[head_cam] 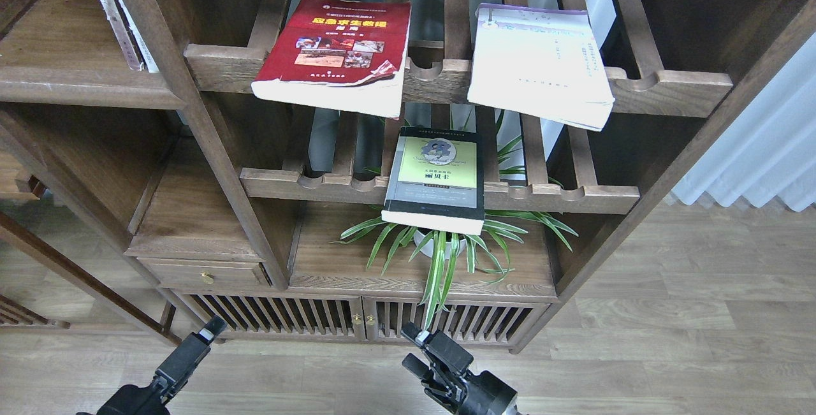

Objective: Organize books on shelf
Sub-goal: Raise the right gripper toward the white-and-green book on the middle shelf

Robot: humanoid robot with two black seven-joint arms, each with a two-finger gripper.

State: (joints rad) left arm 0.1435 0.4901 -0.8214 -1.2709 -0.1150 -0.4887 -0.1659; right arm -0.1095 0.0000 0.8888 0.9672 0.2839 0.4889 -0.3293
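Observation:
The red book (335, 51) with photos and a yellow title lies flat on the upper slatted rack, its front edge overhanging. The cream-white book (539, 64) with a lilac band lies on the same rack to the right. The dark grey book (437, 176) with a yellow-green panel lies on the lower slatted rack, overhanging its rail. The solid shelf (70, 83) is at the upper left. My left gripper (207, 331) is low at the bottom left, seen end-on. My right gripper (411, 346) is at the bottom centre, fingers apart and empty. Both are far below the books.
Upright books (118, 13) lean at the right end of the solid shelf. A spider plant (440, 249) in a white pot stands on the board under the grey book. Below are a small drawer (204, 273) and slatted cabinet doors (363, 319). Wood floor lies in front.

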